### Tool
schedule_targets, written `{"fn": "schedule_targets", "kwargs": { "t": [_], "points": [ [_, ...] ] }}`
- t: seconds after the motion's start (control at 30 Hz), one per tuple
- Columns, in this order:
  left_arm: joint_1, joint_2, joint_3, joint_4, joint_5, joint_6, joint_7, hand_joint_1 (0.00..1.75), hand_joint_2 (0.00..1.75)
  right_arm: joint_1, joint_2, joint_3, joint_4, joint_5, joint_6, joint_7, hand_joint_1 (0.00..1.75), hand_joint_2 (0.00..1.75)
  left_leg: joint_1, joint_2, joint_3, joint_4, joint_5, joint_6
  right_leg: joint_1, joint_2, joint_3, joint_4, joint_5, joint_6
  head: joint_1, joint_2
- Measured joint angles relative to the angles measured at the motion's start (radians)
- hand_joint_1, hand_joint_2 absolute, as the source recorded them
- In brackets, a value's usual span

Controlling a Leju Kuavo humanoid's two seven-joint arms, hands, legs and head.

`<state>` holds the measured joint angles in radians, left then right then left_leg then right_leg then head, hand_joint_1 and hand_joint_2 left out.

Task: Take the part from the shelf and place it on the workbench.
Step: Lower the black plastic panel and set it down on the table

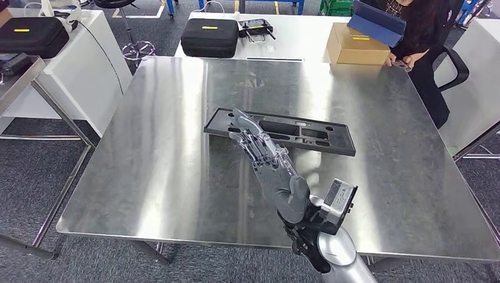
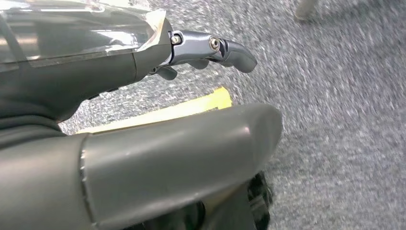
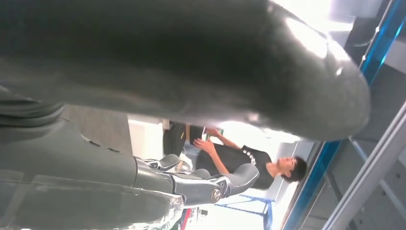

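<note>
Steel surface (image 1: 165,177), brushed and reflective, occupies the centre of the head view, with grey carpet around its legs. On it lies the part (image 1: 312,137), a long black moulded tray set flat, its recesses showing nothing inside that can be made out. Right hand (image 1: 265,156) is raised over the near-left end of the part, fingers extended and a little apart, holding nothing; whether the fingertips touch the part cannot be told. Left hand (image 2: 143,143) hangs over carpet, thumb and fingers slightly curled, nothing in it. Behind, a white table (image 1: 295,41) carries a closed black case (image 1: 209,36), a small black device (image 1: 255,26) just beside it, and a cardboard box (image 1: 357,48) with a blue folder (image 1: 377,22) leaning on its top; contents hidden. A person (image 1: 421,35) sits beside the box. A second black case (image 1: 32,35) rests on a white stand at far left.
</note>
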<state>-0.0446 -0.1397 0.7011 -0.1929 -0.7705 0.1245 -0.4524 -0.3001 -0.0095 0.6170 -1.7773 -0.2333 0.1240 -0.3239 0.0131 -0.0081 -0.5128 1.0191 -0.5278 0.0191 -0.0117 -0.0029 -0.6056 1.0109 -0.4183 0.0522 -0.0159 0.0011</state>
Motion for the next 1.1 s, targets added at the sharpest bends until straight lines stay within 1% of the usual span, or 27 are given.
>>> {"fn": "schedule_targets", "kwargs": {
  "t": [0.07,0.1,0.17,0.2,0.23,0.27,0.3,0.33,0.4,0.43,0.47,0.53,0.57,0.63,0.67,0.7,0.73,0.77,0.8,0.83,0.87,0.9,0.93,0.97,1.03,1.07,1.1],
  "points": [
    [-0.001,0.0,0.001,0.002,0.004,0.001,0.0,0.0,0.0,-0.002,-0.001,0.001,0.0,0.0,0.0,0.0,0.0,0.0,0.0,0.005,-0.014,-0.007,0.02,0.02,-0.002,0.001,-0.018,0.02,-0.021,0.004,0.001,0.0],
    [-0.001,0.0,0.001,0.003,0.005,0.001,0.0,0.0,0.0,-0.002,-0.001,0.002,0.0,-0.001,0.0,0.0,0.0,0.0,0.001,0.007,-0.025,-0.01,0.033,0.029,-0.002,0.002,-0.037,0.057,-0.054,0.001,0.003,0.0],
    [-0.002,0.0,0.001,0.003,0.005,0.001,0.0,0.0,0.0,-0.003,-0.002,0.004,0.0,-0.001,0.0,0.0,0.0,0.0,0.0,0.01,-0.053,-0.011,0.056,0.038,-0.003,0.002,-0.081,0.182,-0.136,-0.008,0.006,0.0],
    [-0.002,0.0,0.001,0.003,0.005,0.001,0.0,0.0,0.0,-0.003,-0.003,0.005,0.0,-0.001,0.0,0.0,0.0,0.0,-0.002,0.011,-0.069,-0.01,0.068,0.038,-0.003,0.002,-0.095,0.244,-0.164,-0.006,0.006,0.0],
    [-0.002,0.0,0.001,0.003,0.006,0.001,0.0,0.0,0.0,-0.003,-0.003,0.006,0.0,-0.001,0.0,0.0,0.0,0.0,-0.002,0.012,-0.085,-0.009,0.079,0.038,-0.003,0.002,-0.095,0.281,-0.173,-0.001,0.006,0.0],
    [-0.002,0.0,0.001,0.004,0.006,0.001,0.0,0.0,0.0,-0.003,-0.004,0.008,0.0,-0.001,0.0,0.0,0.0,0.0,-0.003,0.013,-0.1,-0.009,0.09,0.037,-0.003,0.002,-0.076,0.283,-0.163,0.008,0.006,0.0],
    [-0.002,0.0,0.001,0.004,0.006,0.001,0.0,0.0,0.0,-0.004,-0.005,0.009,0.001,-0.001,0.0,0.0,0.0,0.0,-0.003,0.013,-0.113,-0.009,0.101,0.035,-0.003,0.002,-0.038,0.248,-0.143,0.017,0.006,0.0],
    [-0.002,0.0,0.001,0.004,0.006,0.001,-0.001,0.0,0.0,-0.005,-0.005,0.01,0.001,-0.001,0.0,0.0,0.0,0.0,-0.003,0.012,-0.124,-0.008,0.111,0.033,-0.003,0.002,0.016,0.181,-0.123,0.022,0.007,0.0],
    [-0.002,0.0,0.001,0.004,0.006,0.001,-0.001,0.0,0.0,-0.008,-0.004,0.013,0.0,-0.001,0.0,0.0,0.0,0.0,-0.005,0.011,-0.138,-0.009,0.131,0.023,0.004,0.002,0.126,0.027,-0.116,0.013,0.005,0.0],
    [-0.001,0.0,0.001,0.004,0.006,0.001,-0.002,0.0,0.0,-0.01,-0.004,0.014,0.0,-0.002,0.0,0.0,0.0,0.0,-0.006,0.011,-0.142,-0.011,0.141,0.017,0.008,0.003,0.156,-0.023,-0.121,0.004,0.005,0.0],
    [-0.001,0.0,0.001,0.004,0.006,0.001,-0.002,0.0,0.0,-0.012,-0.003,0.015,0.0,-0.002,0.0,-0.001,0.0,0.0,-0.006,0.011,-0.143,-0.013,0.151,0.011,0.012,0.003,0.166,-0.047,-0.125,-0.004,0.004,0.0],
    [0.001,0.0,0.001,0.005,0.006,0.001,-0.002,0.0,0.0,-0.013,-0.003,0.016,0.001,-0.002,0.0,-0.001,0.0,0.0,-0.005,0.01,-0.149,-0.016,0.161,0.0,0.008,0.002,0.15,-0.051,-0.111,-0.019,0.005,0.0],
    [0.002,0.001,0.002,0.006,0.006,0.001,-0.002,0.0,0.0,-0.013,-0.002,0.017,0.001,-0.002,-0.001,-0.001,0.0,0.0,-0.004,0.009,-0.157,-0.005,0.142,-0.005,0.003,0.0,0.141,-0.05,-0.101,-0.03,0.003,0.0],
    [0.004,0.002,0.002,0.007,0.006,0.001,-0.002,0.0,0.0,-0.014,0.0,0.018,0.002,-0.001,-0.006,-0.001,0.0,0.0,0.0,0.006,-0.183,0.072,0.051,-0.013,-0.005,-0.003,0.122,-0.052,-0.078,-0.048,0.0,0.0],
    [0.005,0.003,0.002,0.007,0.006,0.001,-0.002,0.0,0.0,-0.013,0.002,0.019,0.002,0.0,-0.009,-0.001,0.0,0.0,0.0,0.006,-0.199,0.135,-0.002,-0.017,-0.004,-0.003,0.111,-0.051,-0.066,-0.053,-0.002,0.0],
    [0.006,0.004,0.002,0.007,0.006,0.001,-0.002,0.0,0.0,-0.013,0.002,0.019,0.002,0.002,-0.011,-0.001,0.0,0.0,0.001,0.005,-0.211,0.2,-0.038,-0.022,-0.004,-0.004,0.098,-0.049,-0.056,-0.053,-0.002,0.0],
    [0.006,0.004,0.002,0.007,0.006,0.001,-0.002,0.0,0.0,-0.012,0.003,0.02,0.002,0.003,-0.013,-0.001,0.0,0.0,0.002,0.005,-0.214,0.249,-0.049,-0.025,-0.003,-0.004,0.083,-0.045,-0.046,-0.052,-0.002,0.0],
    [0.005,0.005,0.002,0.007,0.007,0.001,-0.002,0.0,0.0,-0.011,0.003,0.022,0.002,0.004,-0.013,-0.001,0.0,0.0,0.005,0.005,-0.204,0.271,-0.038,-0.029,-0.003,-0.005,0.067,-0.039,-0.037,-0.049,-0.002,0.0],
    [0.005,0.006,0.002,0.007,0.008,0.002,-0.002,0.0,0.0,-0.01,0.003,0.023,0.003,0.005,-0.013,-0.001,0.0,0.0,0.008,0.006,-0.175,0.255,-0.013,-0.031,-0.005,-0.005,0.051,-0.031,-0.031,-0.044,-0.002,0.0],
    [0.005,0.006,0.002,0.006,0.009,0.002,-0.002,0.0,0.0,-0.01,0.004,0.024,0.003,0.006,-0.013,-0.001,0.0,0.0,0.013,0.006,-0.129,0.204,0.012,-0.034,-0.006,-0.005,0.036,-0.021,-0.026,-0.039,-0.003,0.0],
    [0.003,0.006,0.002,0.006,0.011,0.003,-0.001,0.0,0.0,-0.01,0.006,0.025,0.003,0.006,-0.013,-0.001,0.0,0.0,0.015,0.005,-0.077,0.137,0.019,-0.037,-0.005,-0.005,0.021,-0.011,-0.023,-0.034,-0.003,0.0],
    [0.001,0.006,0.002,0.006,0.012,0.004,-0.001,0.0,0.0,-0.011,0.007,0.025,0.002,0.006,-0.014,-0.002,0.0,0.0,0.016,0.002,-0.034,0.075,0.016,-0.036,-0.004,-0.005,0.01,-0.002,-0.019,-0.028,-0.003,0.0],
    [0.0,0.006,0.002,0.006,0.014,0.004,-0.001,0.0,0.0,-0.012,0.009,0.025,0.002,0.006,-0.014,-0.002,0.0,0.0,0.014,0.0,-0.009,0.033,0.007,-0.033,-0.002,-0.005,0.002,0.005,-0.014,-0.02,-0.002,0.0],
    [-0.001,0.006,0.002,0.006,0.015,0.004,-0.001,0.0,0.0,-0.013,0.01,0.026,0.002,0.006,-0.014,-0.003,0.0,0.0,0.009,-0.003,-0.003,0.014,-0.001,-0.027,-0.001,-0.006,-0.003,0.007,-0.007,-0.012,-0.002,0.0],
    [-0.001,0.006,0.004,0.007,0.018,0.004,-0.001,0.0,0.0,-0.013,0.01,0.028,0.003,0.006,-0.014,-0.004,0.0,0.0,0.005,-0.001,-0.018,0.01,0.011,-0.007,-0.003,-0.005,-0.012,0.009,0.004,0.005,0.0,0.0],
    [-0.001,0.006,0.005,0.007,0.019,0.004,-0.001,0.0,0.0,-0.013,0.01,0.029,0.004,0.006,-0.014,-0.004,0.0,0.0,0.004,0.001,-0.027,0.009,0.02,0.005,-0.003,-0.004,-0.022,0.017,-0.006,0.007,0.0,0.0],
    [-0.001,0.006,0.008,0.007,0.022,0.004,-0.001,0.0,0.0,-0.013,0.01,0.029,0.005,0.007,-0.013,-0.004,0.0,0.0,0.005,0.004,-0.039,0.007,0.032,0.017,-0.003,-0.002,-0.036,0.041,-0.031,0.005,0.003,0.0]
  ]
}}
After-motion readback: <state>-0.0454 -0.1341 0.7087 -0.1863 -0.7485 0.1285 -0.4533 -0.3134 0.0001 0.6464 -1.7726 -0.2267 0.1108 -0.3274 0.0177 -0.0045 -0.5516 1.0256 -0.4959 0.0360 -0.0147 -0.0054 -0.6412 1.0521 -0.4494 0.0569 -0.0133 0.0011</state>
